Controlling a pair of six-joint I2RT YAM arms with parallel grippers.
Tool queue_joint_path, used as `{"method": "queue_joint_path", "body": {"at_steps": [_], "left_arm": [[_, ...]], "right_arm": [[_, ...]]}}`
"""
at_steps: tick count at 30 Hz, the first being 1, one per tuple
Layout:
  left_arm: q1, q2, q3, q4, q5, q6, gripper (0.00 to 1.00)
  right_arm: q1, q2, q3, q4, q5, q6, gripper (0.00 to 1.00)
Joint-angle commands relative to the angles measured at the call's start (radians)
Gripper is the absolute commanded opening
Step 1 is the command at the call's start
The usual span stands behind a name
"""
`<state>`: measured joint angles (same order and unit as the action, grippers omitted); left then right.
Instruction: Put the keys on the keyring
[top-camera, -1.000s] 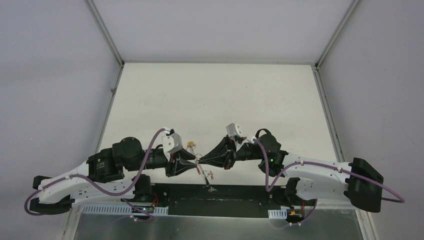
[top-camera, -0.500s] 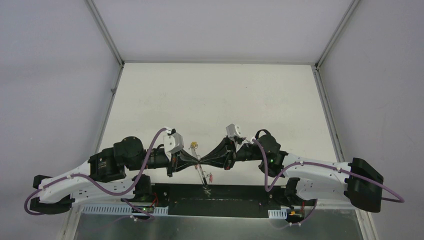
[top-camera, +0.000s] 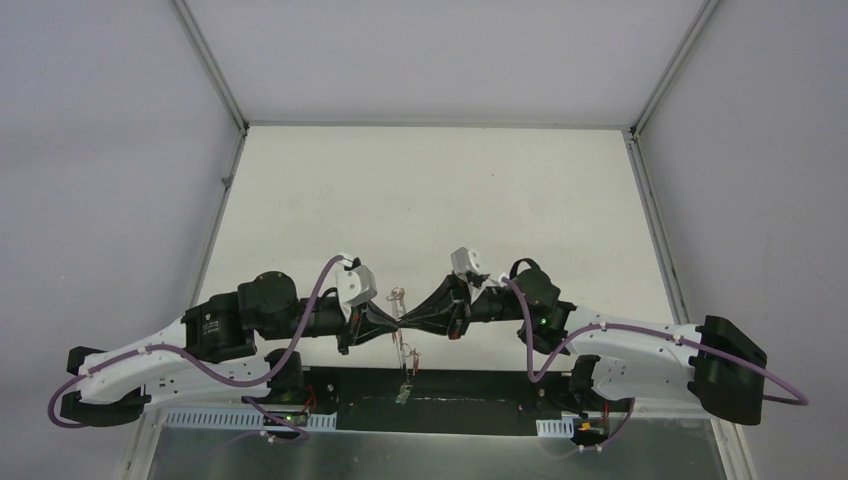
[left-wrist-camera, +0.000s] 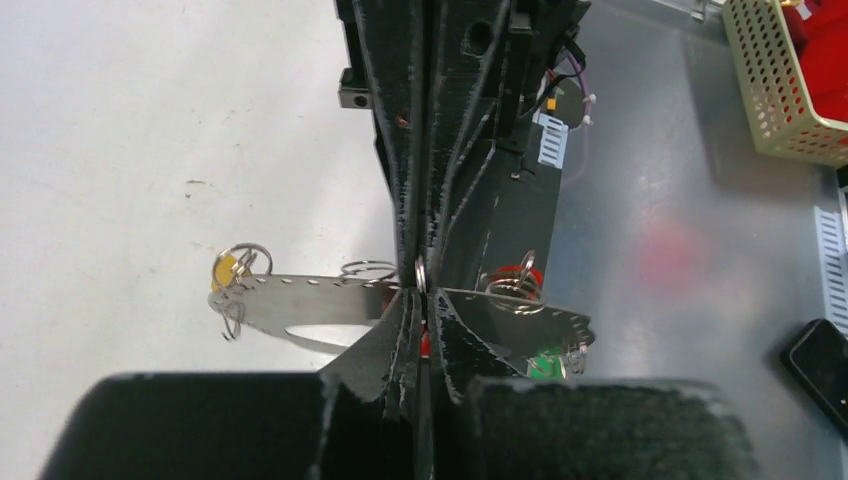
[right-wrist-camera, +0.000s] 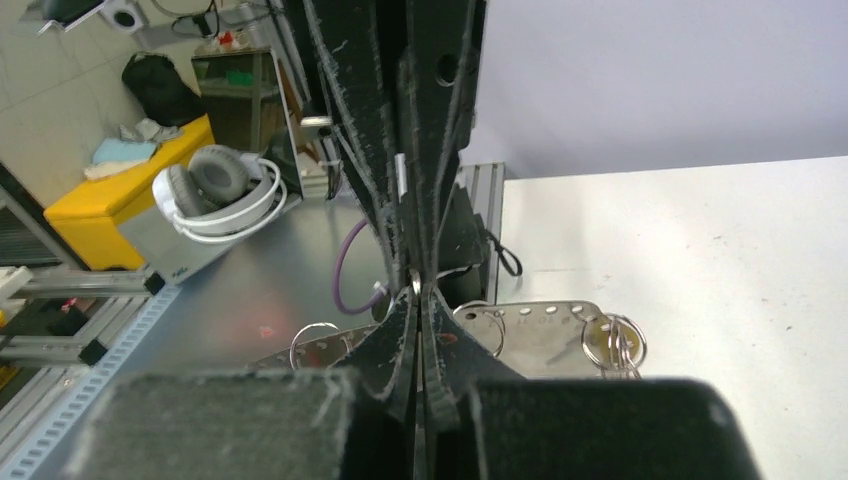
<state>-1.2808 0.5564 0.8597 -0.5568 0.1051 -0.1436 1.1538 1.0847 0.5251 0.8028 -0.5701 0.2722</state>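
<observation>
Both grippers meet tip to tip above the table's near edge. The keyring (left-wrist-camera: 300, 302) shows as a thin curved silver band with a row of small holes, and it passes between the two sets of fingertips. My left gripper (left-wrist-camera: 420, 298) is shut on it from one side, my right gripper (right-wrist-camera: 415, 292) from the other. Small wire loops hang the keys' tags from the band: a yellow tag (left-wrist-camera: 224, 270) at one end, a red tag (left-wrist-camera: 522, 272) and a green tag (left-wrist-camera: 545, 362) at the other. From above, the keyring (top-camera: 399, 350) is a thin line crossing the joined tips.
The white table (top-camera: 430, 200) lies beyond the arms, walled at left, right and back. A grey metal plate (left-wrist-camera: 680, 220) lies below the grippers. A cream perforated basket (left-wrist-camera: 790, 80) and a dark flat object (left-wrist-camera: 820, 370) sit off to one side. Headphones (right-wrist-camera: 215, 195) rest beyond the table.
My left gripper was open around the keyring a second ago and has closed onto it, shifting slightly right. The hanging keys now dangle lower and straighter. The right arm held still.
</observation>
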Motion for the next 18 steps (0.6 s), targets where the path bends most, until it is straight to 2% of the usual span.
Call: {"method": "queue_joint_path", "body": {"at_steps": [1,5,7,11,13,16,17,18], "left_arm": [[0.007,-0.004,0.030,0.013,-0.024,0.010,0.00],[0.008,-0.014,0.048,-0.021,-0.041,-0.007,0.00],[0.008,-0.001,0.072,-0.059,-0.055,-0.017,0.00],[0.007,0.051,0.148,-0.161,-0.077,-0.017,0.00],[0.008,0.097,0.203,-0.223,-0.093,-0.019,0.00],[0.008,0.159,0.273,-0.302,-0.118,-0.027,0.00],[0.007,0.189,0.305,-0.326,-0.132,-0.031,0.00],[0.007,0.208,0.328,-0.347,-0.140,-0.037,0.00]], "right_arm": [[0.005,-0.017,0.016,0.092,0.012,0.008,0.00],[0.005,-0.020,0.018,0.087,0.013,0.005,0.01],[0.004,-0.023,0.019,0.085,0.015,0.003,0.10],[0.004,-0.051,0.011,0.067,0.037,-0.009,0.33],[0.004,-0.071,0.013,0.036,0.047,-0.019,0.41],[0.004,-0.106,0.022,-0.051,0.052,-0.024,0.42],[0.004,-0.115,0.027,-0.087,0.087,-0.025,0.51],[0.005,-0.123,0.033,-0.123,0.104,-0.027,0.54]]}}
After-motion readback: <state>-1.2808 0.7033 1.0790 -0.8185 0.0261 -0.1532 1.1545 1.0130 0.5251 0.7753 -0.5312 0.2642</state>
